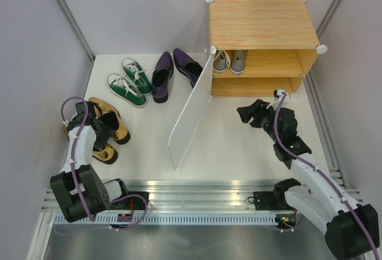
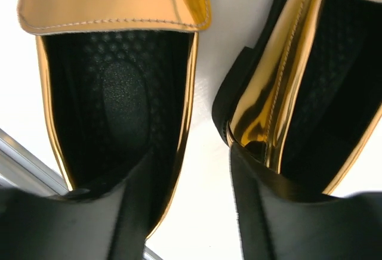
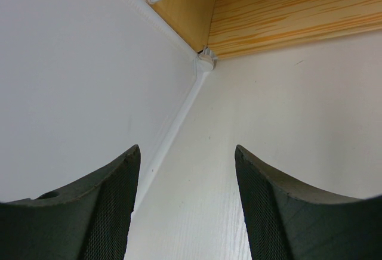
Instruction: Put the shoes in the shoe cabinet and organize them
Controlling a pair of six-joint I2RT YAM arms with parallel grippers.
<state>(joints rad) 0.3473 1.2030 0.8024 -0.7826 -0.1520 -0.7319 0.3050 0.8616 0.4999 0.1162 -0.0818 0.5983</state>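
Observation:
Two shiny gold pointed shoes [image 1: 111, 120] lie side by side at the left of the table. My left gripper [image 1: 101, 131] is low over them. In the left wrist view its jaws [image 2: 197, 212] stand apart, one finger [image 2: 71, 224] inside the left gold shoe [image 2: 113, 9], the other [image 2: 286, 218] by the heel of the right gold shoe [image 2: 280, 93], with bare table between the two shoe walls. Green sneakers [image 1: 126, 89] and purple dress shoes [image 1: 162, 76] lie farther back. Grey sneakers [image 1: 230, 61] stand on the upper shelf of the shoe cabinet [image 1: 262, 21]. My right gripper [image 1: 249, 114] is open and empty before the cabinet.
The cabinet's white door [image 1: 192, 111] swings out toward the table's middle, between the two arms. In the right wrist view the door [image 3: 71, 81] is on the left, a white corner connector [image 3: 206, 62] and the cabinet's wooden base [image 3: 286, 9] ahead. Grey walls close in both sides.

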